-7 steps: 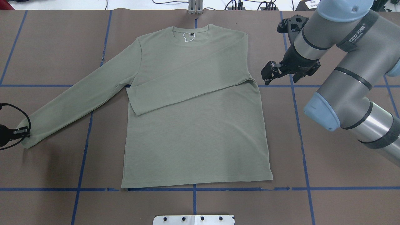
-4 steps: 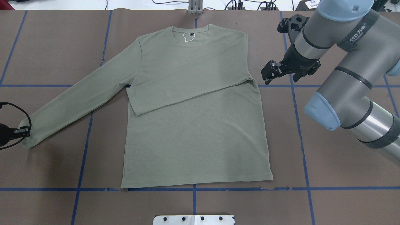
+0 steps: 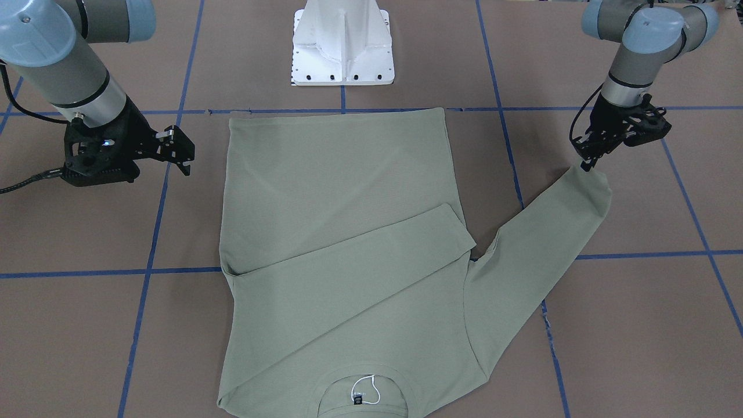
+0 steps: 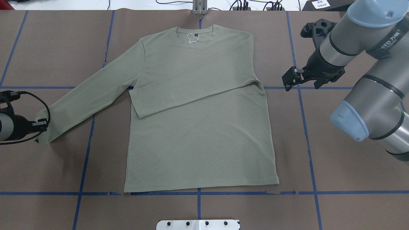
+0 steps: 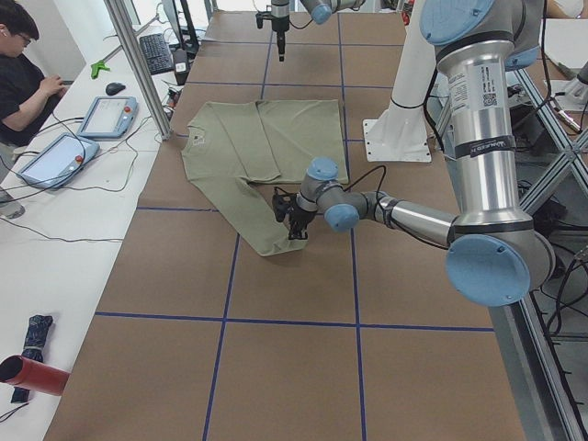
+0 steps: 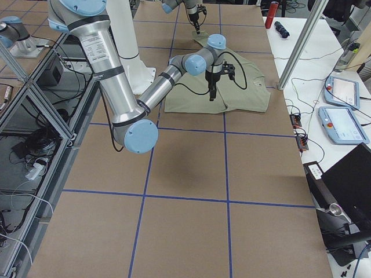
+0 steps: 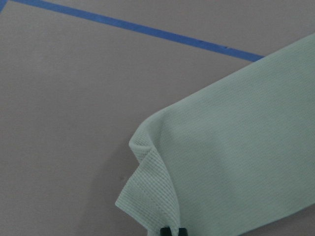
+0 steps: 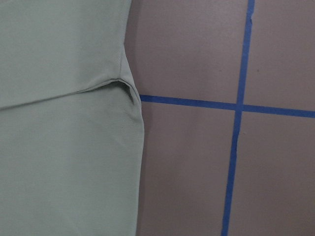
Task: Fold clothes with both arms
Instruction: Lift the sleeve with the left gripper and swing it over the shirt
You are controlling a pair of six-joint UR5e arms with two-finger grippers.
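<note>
Left edge of the tabletop (image 4: 19, 179) first: the left gripper (image 4: 41, 124) is down at the cuff (image 7: 147, 191). In the wrist view its fingertips (image 7: 167, 230) sit tight together on the cuff, with one cuff corner curled up, so to me it looks pinched onto the cloth.

From those jaws the sleeve (image 4: 89, 95) runs long and slanted, off to the right and toward the far edge, up to the shoulder. The shirt (image 4: 198, 147) lies flat mid-table, collar toward the far edge, hem toward the near one. The whole garment sits to the right of that grip, and the left arm is much the nearer to this sleeve. I'd guess the cuff has to travel rightward, across the chest.

The other sleeve (image 4: 191, 92) is already laid across the chest, its cuff by the left side seam.

Far right, the right gripper (image 4: 286, 81) hangs with jaws apart and nothing in them. It is just beside the shirt's right side, clear of the cloth, level with the folded sleeve's turn.

Count: one shirt, two sleeves, two grippers.
</note>
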